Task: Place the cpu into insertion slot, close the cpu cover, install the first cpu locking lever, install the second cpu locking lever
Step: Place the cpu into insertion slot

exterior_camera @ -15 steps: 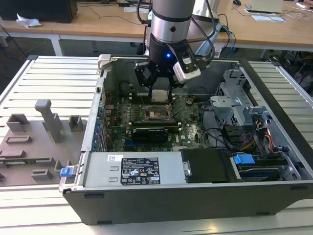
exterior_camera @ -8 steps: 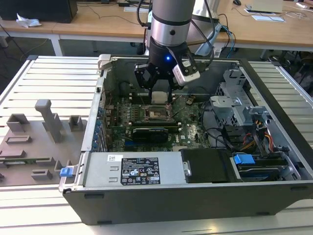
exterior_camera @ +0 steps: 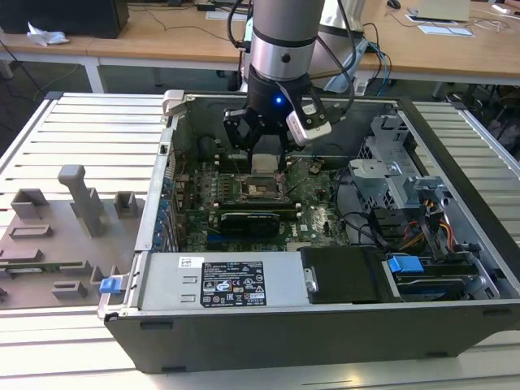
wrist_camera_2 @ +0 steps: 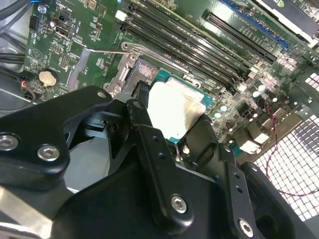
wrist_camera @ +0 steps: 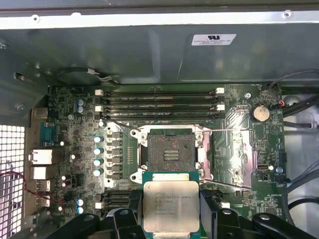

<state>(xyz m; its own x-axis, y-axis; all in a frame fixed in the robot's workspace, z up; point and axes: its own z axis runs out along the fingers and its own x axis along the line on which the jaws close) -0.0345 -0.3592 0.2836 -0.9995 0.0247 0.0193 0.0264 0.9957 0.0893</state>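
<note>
**Ana:** What is the gripper (exterior_camera: 266,159) doing?

**Ben:** It is closed on the cpu (wrist_camera: 171,206). It pinches it by two edges. The cpu hangs flat, metal side up, over the green board (wrist_camera: 75,144). It is near the insertion slot (wrist_camera: 169,153), not in it yet.

**Ana:** Is the slot ready?

**Ben:** It looks open and bare, dark in the middle. The cpu cover (wrist_camera: 234,149) seems to be flipped out to one side. I can't be sure that silvery plate is the cover, though.

**Ana:** What could go wrong?

**Ben:** The cpu could come down a bit off to the side and land on the slot's metal rim. Or it could go in tilted, or turned the wrong way. Then the tiny pins could bend.

**Ana:** Anything else?

**Ben:** The hold is only on thin edges, so the cpu might slip and drop. And the thin wire levers (wrist_camera: 227,131) lie close to the slot. The gripper could bump one on the way down.
</note>
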